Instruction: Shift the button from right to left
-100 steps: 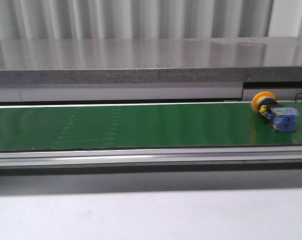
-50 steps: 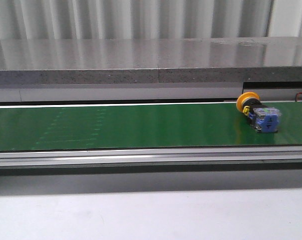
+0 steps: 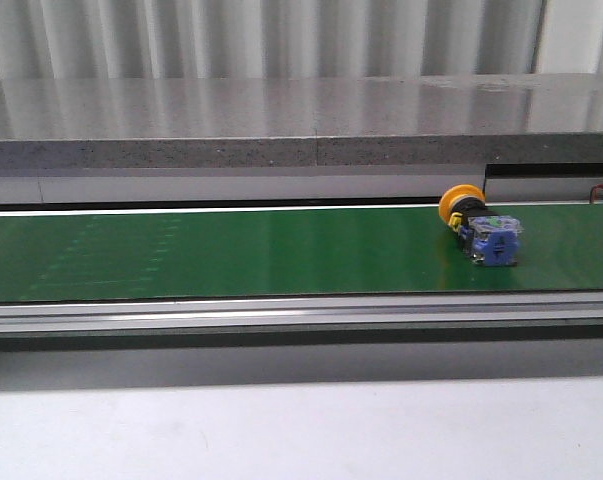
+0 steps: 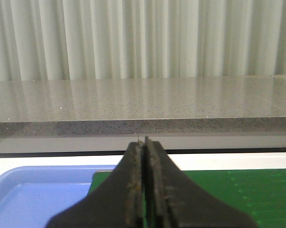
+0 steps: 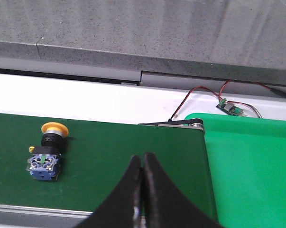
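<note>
The button [image 3: 481, 229] lies on its side on the green conveyor belt [image 3: 231, 255], toward the belt's right end and closer to its far edge than to its near edge. Its long axis runs from the far edge toward the near edge, slanting slightly right in the front view: the orange cap [image 3: 459, 204] points to the far edge and the grey ledge [image 3: 281, 125] behind it, while the blue block with the dark mark on its face points toward the near edge and the metal rail [image 3: 281, 312].

In the right wrist view the button [image 5: 47, 154] sits clear of the right end effector [image 5: 142, 164], which has its fingers pressed together and holds nothing. The left end effector [image 4: 143, 149] is likewise closed on nothing, above the junction of a blue tray [image 4: 38, 194] and the belt's green surface. Red and black wires [image 5: 204, 95] run to a small circuit board [image 5: 232, 108] beyond the belt's right end.
</note>
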Controlling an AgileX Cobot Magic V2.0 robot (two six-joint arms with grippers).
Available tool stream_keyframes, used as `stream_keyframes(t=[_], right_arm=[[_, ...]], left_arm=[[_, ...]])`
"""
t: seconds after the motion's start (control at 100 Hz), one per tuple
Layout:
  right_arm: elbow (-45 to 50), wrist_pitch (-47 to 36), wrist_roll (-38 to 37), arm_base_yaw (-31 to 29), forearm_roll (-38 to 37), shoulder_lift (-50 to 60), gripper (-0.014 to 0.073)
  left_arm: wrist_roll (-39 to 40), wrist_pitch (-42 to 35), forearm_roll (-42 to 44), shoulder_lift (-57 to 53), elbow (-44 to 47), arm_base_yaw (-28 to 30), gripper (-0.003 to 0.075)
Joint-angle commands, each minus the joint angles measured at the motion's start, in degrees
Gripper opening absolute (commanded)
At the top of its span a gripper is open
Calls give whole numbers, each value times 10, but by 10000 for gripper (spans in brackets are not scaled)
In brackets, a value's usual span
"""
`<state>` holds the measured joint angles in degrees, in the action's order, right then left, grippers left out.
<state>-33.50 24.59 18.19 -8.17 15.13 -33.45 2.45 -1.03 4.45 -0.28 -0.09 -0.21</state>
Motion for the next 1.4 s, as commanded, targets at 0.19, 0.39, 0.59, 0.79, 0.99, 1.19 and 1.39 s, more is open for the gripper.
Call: stream_keyframes(t=[0.19, 0.39, 0.59, 0.79, 0.99, 1.19, 1.39], right_arm=[[-14, -44, 5, 0, 9, 0, -68], [-14, -44, 5, 0, 9, 0, -68], [-14, -44, 5, 0, 9, 0, -68], [-14, -44, 5, 0, 9, 0, -68], [-14, -44, 5, 0, 9, 0, -68], [-14, -44, 5, 0, 9, 0, -68], [-14, -44, 5, 0, 9, 0, -68]], left_arm=[[5, -32, -29, -17, -26, 1, -20], [5, 83, -52, 43, -136, 1, -20], [5, 218, -52, 157, -268, 1, -20], [5, 336, -54, 268, -374, 1, -20], [5, 369, -58, 339, -411, 1, -20], [5, 376, -67, 370, -411, 1, -20], [5, 396, -67, 387, -411, 1, -10]])
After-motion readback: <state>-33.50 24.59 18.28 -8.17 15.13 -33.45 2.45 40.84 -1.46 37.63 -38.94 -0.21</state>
